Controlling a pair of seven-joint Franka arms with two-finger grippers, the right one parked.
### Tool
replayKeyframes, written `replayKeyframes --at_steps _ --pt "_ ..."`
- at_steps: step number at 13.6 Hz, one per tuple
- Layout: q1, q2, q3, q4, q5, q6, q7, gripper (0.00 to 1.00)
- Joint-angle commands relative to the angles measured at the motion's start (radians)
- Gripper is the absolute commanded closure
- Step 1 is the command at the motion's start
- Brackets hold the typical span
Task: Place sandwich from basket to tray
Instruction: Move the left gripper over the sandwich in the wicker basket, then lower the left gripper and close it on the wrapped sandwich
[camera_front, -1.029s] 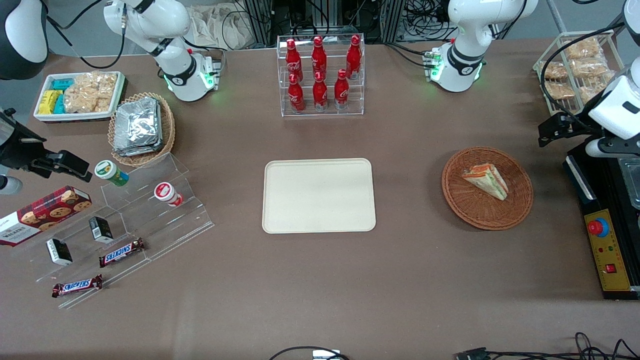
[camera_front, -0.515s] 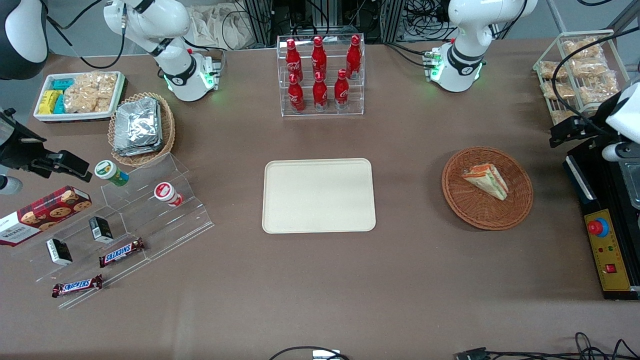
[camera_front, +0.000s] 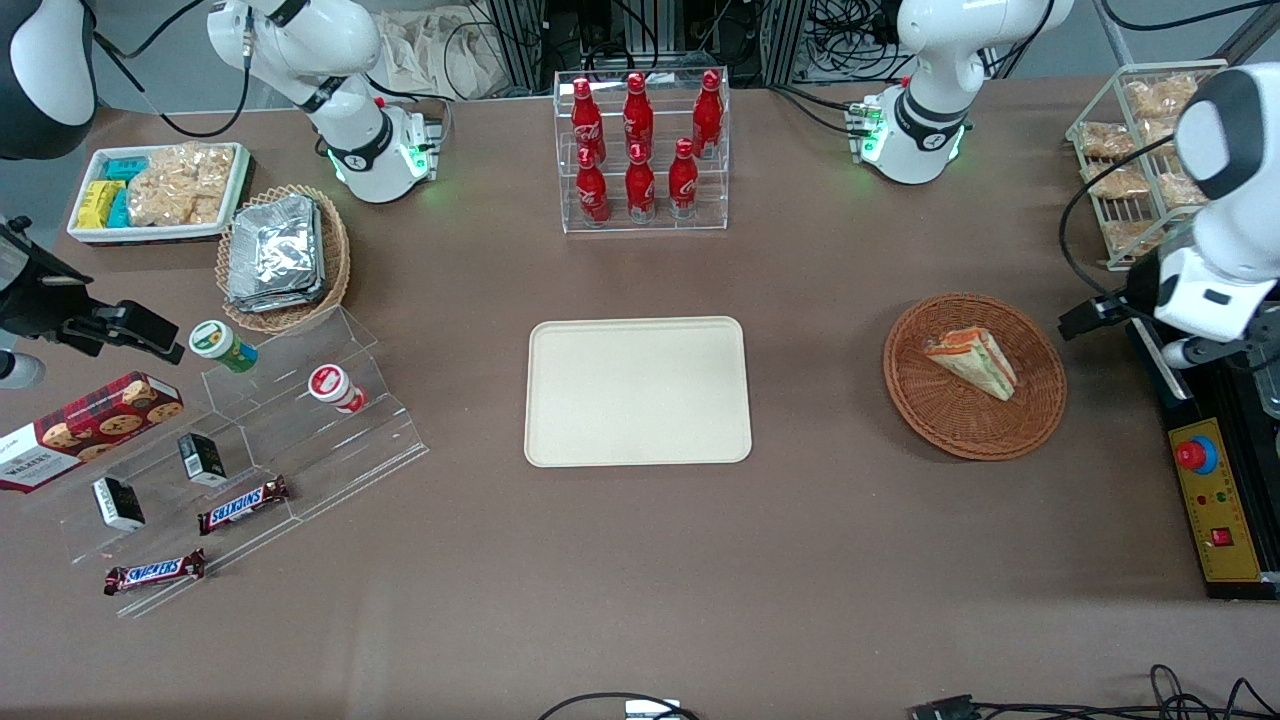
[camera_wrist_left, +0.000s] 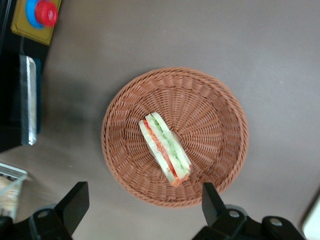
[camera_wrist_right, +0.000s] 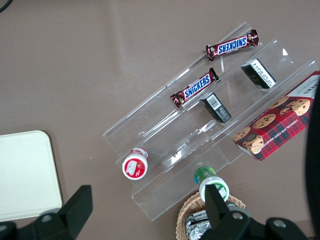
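**Pre-grasp over the basket: risks noted**

Jaws spread wide, nothing between them. In the wrist view the gripper (camera_wrist_left: 142, 212) hangs above the counter with the two fingertips (camera_wrist_left: 76, 200) well apart, and the basket (camera_wrist_left: 220, 105) lies in full sight beneath. From the front, the gripper (camera_front: 1200, 350) sits at the working arm's end of the counter, just beside the basket (camera_front: 1040, 400) rim and not yet over its middle.

The sandwich (camera_wrist_left: 165, 148) lies inside the basket, roughly central, standing on an edge with the cut edge and filling toward the wrist camera. Front view agrees: sandwich (camera_front: 972, 362) within the weave, clear of the rim. The tray (camera_front: 560, 440) is at the middle of the counter, well apart from the basket, and bare.

Judged risks:
- The long axis of the wedge runs oblique to the line between the fingertips. Without a wrist turn, closing may catch only a corner, and the wedge would pivot or pop out.
- The clear wrap is probably slick, and the bread soft. A light squeeze may slip, a hard one may crush the filling.
- The basket looks light and loose on the counter. A finger descending onto the sloped wall could tip or drag it.
- The black control box (camera_front: 1215, 500) stands along the counter edge near the arm, so a low swing could clip it.
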Motion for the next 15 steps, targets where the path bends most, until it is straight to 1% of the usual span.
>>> replayKeyframes --at_steps 1,5,6,9,15 --pt "0.01 -0.082 -0.005 -0.16 -0.008 0.112 -0.114 0.0" --pt "0.007 -0.054 -0.007 -0.302 -0.008 0.334 -0.3 0.0" --pt "0.004 -0.038 -0.008 -0.319 -0.008 0.374 -0.346 0.0" --pt "-0.004 0.027 -0.013 -0.33 -0.008 0.439 -0.443 0.0" --pt "-0.07 0.134 -0.015 -0.335 -0.007 0.557 -0.631 0.0"
